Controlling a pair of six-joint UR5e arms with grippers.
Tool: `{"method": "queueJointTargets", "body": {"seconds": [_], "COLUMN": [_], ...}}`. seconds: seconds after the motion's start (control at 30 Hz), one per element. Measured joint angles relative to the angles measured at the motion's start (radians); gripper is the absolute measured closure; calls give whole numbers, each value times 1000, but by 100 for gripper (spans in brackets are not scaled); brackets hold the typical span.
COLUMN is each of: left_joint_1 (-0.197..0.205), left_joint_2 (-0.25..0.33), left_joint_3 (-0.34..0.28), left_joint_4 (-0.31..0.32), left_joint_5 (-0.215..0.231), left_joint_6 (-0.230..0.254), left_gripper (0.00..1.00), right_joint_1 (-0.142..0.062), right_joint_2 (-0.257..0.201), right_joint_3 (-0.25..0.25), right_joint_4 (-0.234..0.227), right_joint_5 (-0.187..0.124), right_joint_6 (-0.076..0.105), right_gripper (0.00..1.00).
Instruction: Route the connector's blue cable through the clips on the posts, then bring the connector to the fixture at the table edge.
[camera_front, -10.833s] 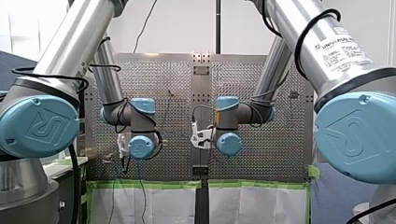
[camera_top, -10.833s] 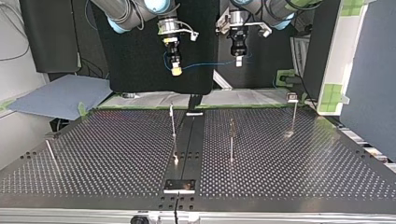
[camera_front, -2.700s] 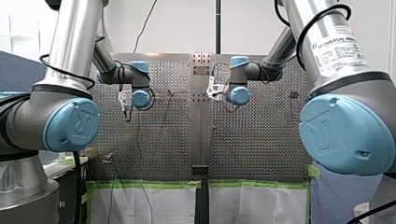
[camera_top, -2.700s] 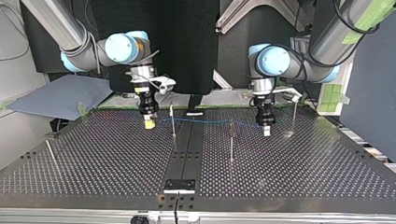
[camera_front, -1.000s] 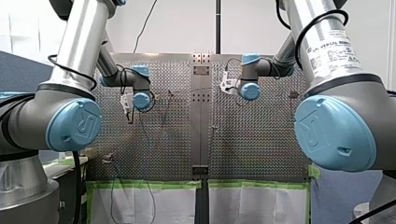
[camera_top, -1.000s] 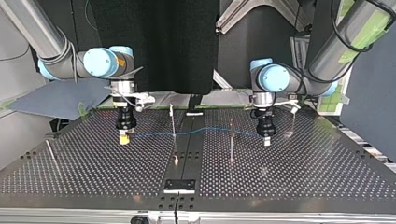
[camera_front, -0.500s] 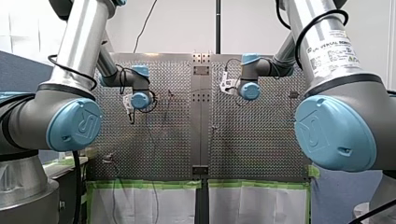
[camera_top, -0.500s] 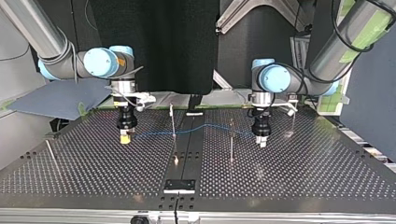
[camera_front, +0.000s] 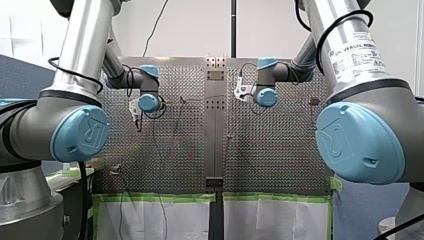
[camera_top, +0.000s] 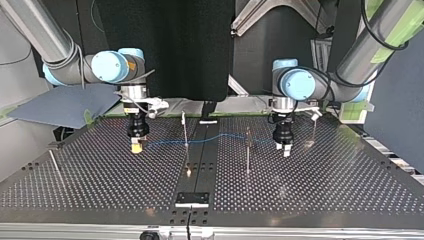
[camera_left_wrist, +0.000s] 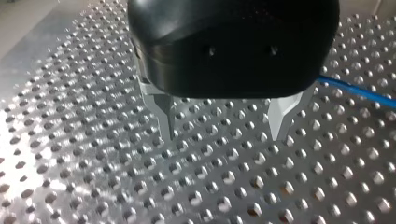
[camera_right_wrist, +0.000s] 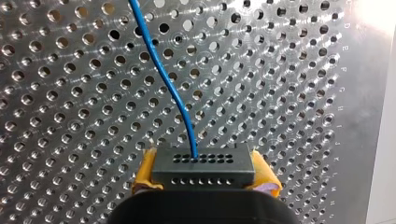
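Right hand (camera_top: 136, 146) clamps the connector (camera_right_wrist: 203, 169), likely light and rigid, by its sides; the thin cable (camera_right_wrist: 163, 79) looks floppy. Left hand (camera_left_wrist: 225, 135) spread, empty, cable beside it.

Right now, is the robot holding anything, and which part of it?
My right gripper holds the connector by its two sides, between yellow pads. My left gripper is open and holds nothing.

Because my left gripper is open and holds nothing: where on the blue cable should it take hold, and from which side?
Probably the free stretch of the blue cable beside the left gripper, short of the nearest post. Come from above, fingers astride it: the thin cable runs about level over the table there.
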Motion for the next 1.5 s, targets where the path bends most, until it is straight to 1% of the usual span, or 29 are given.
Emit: {"method": "queueJointTargets", "body": {"seconds": [0.17, 0.37, 0.53, 0.73, 0.9, 1.07, 1.17, 1.27, 1.37, 1.5], "left_joint_1": [-11, -28, -35, -41, -52, -66, -72, -74, -75, -75], "left_joint_2": [20, 25, 38, 81, 109, 121, 129, 135, 141, 155], "left_joint_3": [-2, -19, -40, -58, -61, -67, -70, -71, -74, -79], "left_joint_4": [-49, -103, -146, -196, -237, -280, -303, -313, -315, -306], "left_joint_5": [42, 94, 114, 130, 165, 197, 203, 203, 201, 199], "left_joint_6": [1, -10, -20, -57, -97, -119, -129, -142, -152, -153], "left_gripper": [0, 0, 0, 0, 0, 0, 0, 0, 0, 0], "right_joint_1": [2, 5, 6, 8, 9, 10, 10, 10, 11, 13], "right_joint_2": [0, 0, 0, 0, 0, 0, 0, 0, 0, 0], "right_joint_3": [0, 0, 0, 0, 0, 0, 0, 0, 0, 0], "right_joint_4": [1, 8, 15, 17, 17, 20, 22, 23, 24, 25], "right_joint_5": [0, 0, 0, 0, 0, 0, 0, 0, 0, 0], "right_joint_6": [0, 0, -1, -2, -2, -3, -4, -4, -5, -6], "right_gripper": [100, 100, 100, 100, 100, 100, 100, 100, 100, 100]}}
